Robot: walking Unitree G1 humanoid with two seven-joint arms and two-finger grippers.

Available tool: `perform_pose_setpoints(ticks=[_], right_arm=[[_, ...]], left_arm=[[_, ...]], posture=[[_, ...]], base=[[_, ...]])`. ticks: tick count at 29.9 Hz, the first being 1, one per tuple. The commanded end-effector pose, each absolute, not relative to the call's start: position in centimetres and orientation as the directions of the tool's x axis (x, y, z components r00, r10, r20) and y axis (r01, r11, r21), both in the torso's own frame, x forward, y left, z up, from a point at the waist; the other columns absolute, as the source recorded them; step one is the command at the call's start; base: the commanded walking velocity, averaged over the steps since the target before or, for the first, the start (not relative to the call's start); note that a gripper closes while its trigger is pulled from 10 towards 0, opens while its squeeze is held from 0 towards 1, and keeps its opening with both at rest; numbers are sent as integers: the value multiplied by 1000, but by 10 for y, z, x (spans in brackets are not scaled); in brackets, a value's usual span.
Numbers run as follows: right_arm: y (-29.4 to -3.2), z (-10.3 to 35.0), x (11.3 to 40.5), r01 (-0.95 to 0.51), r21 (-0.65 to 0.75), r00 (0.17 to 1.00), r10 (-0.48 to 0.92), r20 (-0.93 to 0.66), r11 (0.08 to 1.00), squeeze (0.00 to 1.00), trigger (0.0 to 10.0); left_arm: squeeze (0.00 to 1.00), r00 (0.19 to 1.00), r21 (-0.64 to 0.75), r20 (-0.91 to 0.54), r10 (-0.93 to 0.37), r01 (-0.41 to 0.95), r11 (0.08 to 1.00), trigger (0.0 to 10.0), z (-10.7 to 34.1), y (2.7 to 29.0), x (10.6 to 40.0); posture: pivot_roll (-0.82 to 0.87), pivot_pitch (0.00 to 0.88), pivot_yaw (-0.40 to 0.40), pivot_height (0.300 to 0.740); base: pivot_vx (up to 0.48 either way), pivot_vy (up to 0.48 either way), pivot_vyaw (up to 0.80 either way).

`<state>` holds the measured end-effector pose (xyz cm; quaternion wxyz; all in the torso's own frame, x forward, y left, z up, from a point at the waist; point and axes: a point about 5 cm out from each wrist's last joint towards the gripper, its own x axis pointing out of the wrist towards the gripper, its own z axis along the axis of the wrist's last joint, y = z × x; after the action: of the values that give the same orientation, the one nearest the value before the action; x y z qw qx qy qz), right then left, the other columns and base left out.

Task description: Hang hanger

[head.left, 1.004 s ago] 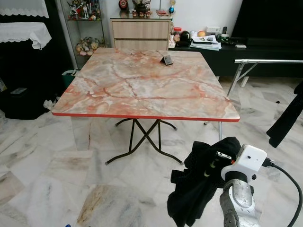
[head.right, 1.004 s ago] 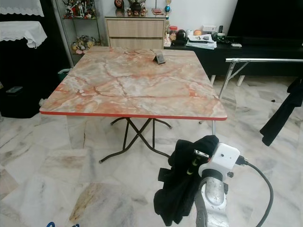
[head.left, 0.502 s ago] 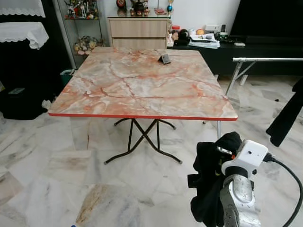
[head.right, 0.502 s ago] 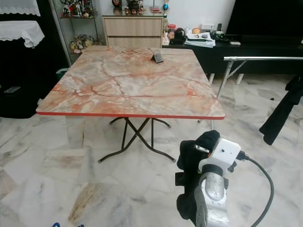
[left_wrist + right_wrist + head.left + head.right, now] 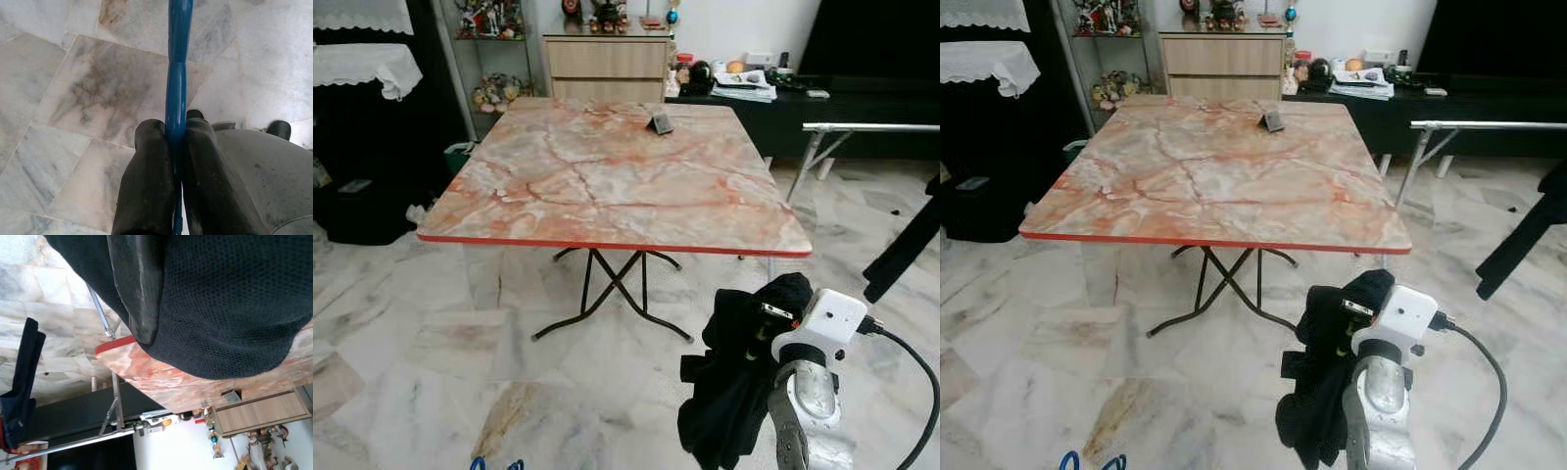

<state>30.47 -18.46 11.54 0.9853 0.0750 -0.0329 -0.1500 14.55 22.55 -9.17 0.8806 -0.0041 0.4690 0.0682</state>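
The left gripper (image 5: pixel 177 147) is clamped on a blue hanger (image 5: pixel 177 73), held low over the marble floor (image 5: pixel 73 98); its tips show at the near edge (image 5: pixel 494 464). The right gripper (image 5: pixel 142 330) grips a black garment (image 5: pixel 739 377) at the near right, just before the table (image 5: pixel 617 176). A metal rack (image 5: pixel 871 127) stands far right, with dark clothing (image 5: pixel 906 250) hanging beside it.
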Motion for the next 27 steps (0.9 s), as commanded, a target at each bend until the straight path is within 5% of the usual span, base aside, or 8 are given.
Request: perform_pose_setpoints(ticks=[1, 20, 27], right_arm=[[-183, 128, 309, 276, 152, 951, -292, 98, 949, 0, 10000], [-157, 168, 322, 101, 103, 957, -125, 261, 989, 0, 10000], [-152, 241, 367, 48, 85, 895, -81, 439, 995, 0, 10000]], left_arm=[[0, 531, 69, -839, 121, -116, 991, 10000, -94, 227, 139], [0, 530, 75, -838, 126, -117, 990, 10000, -94, 229, 137], [0, 532, 79, -837, 129, -115, 990, 10000, -93, 229, 139]], posture=[[73, 29, -12, 740], [69, 29, -9, 740], [58, 33, 3, 740]], base=[[307, 0, 0], [310, 0, 0], [126, 0, 0]])
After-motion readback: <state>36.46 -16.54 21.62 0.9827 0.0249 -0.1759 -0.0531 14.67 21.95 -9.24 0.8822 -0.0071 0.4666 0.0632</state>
